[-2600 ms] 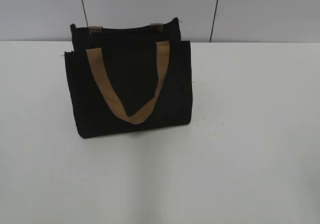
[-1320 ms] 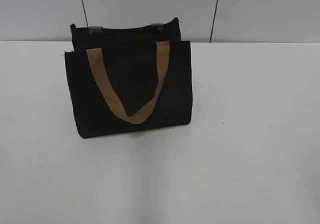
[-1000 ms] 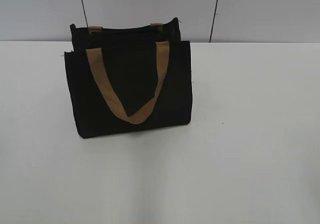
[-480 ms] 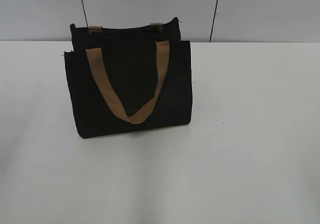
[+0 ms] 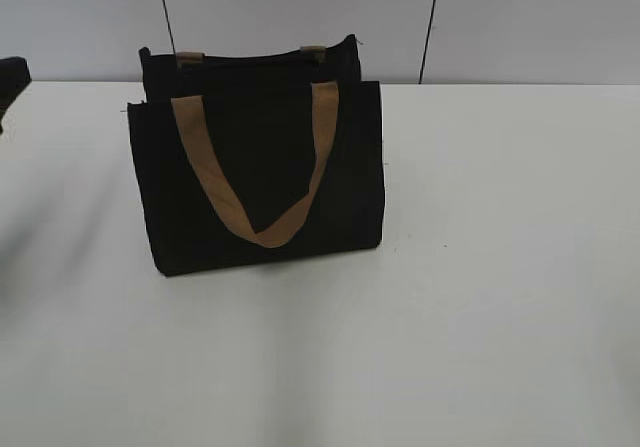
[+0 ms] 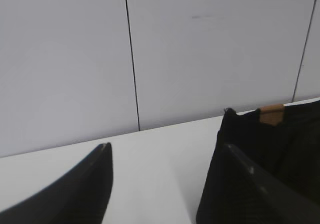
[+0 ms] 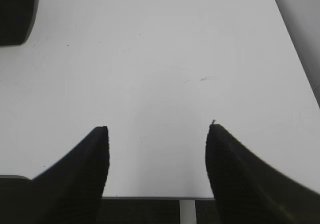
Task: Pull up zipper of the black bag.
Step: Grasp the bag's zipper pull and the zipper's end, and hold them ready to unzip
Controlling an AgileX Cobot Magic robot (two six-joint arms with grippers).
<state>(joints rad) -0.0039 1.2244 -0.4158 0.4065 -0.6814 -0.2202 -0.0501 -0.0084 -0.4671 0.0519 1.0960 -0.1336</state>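
Observation:
The black bag (image 5: 260, 177) stands upright on the white table (image 5: 480, 267), left of the middle, with a tan handle (image 5: 255, 182) hanging down its front. I cannot make out its zipper along the dark top. My left gripper (image 6: 167, 151) is open and empty, above the table to the left of the bag (image 6: 265, 159). Only a dark tip of it (image 5: 10, 75) shows at the left edge of the exterior view. My right gripper (image 7: 157, 130) is open and empty over the table's near edge. A corner of the bag (image 7: 15, 11) shows far off at the top left of the right wrist view.
A grey panelled wall (image 5: 300, 7) stands right behind the bag. The table's front edge (image 7: 155, 197) lies just under the right gripper. A tan handle tab (image 6: 272, 114) sits on the bag's top rim.
A dark part of my left gripper has come into the exterior view at the left edge. The bag has not moved.

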